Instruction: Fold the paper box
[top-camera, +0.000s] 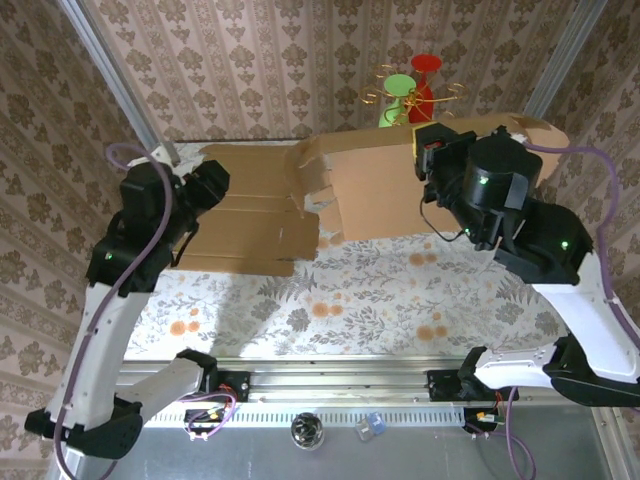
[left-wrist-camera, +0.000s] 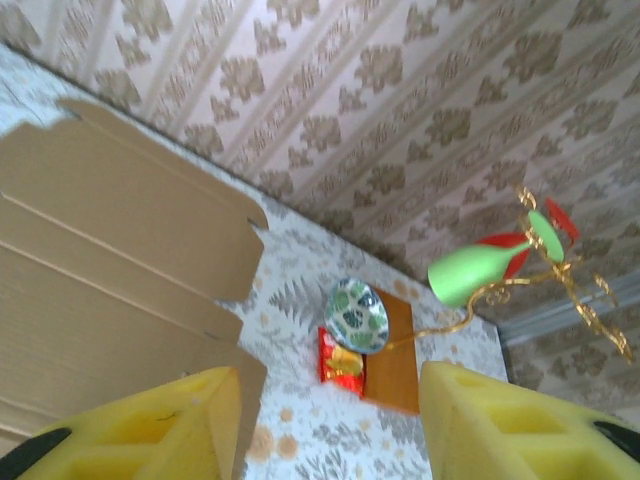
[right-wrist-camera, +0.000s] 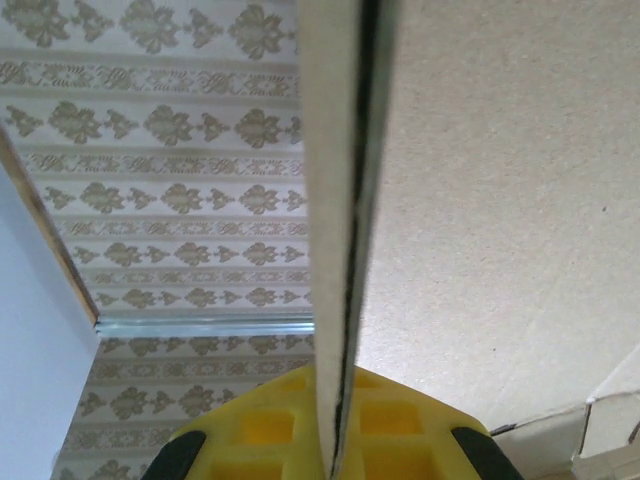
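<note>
Paper box (top-camera: 262, 218): flattened cardboard, long axis left-right across the far tabletop (top-camera: 380, 290), right half raised.
Right gripper (right-wrist-camera: 335, 440): clamped on the raised panel's edge.
Left gripper (left-wrist-camera: 330, 420): nearer the flat left flaps, half-spread, apparently empty, cardboard just beside one finger.
Open room: toward the near edge.
</note>
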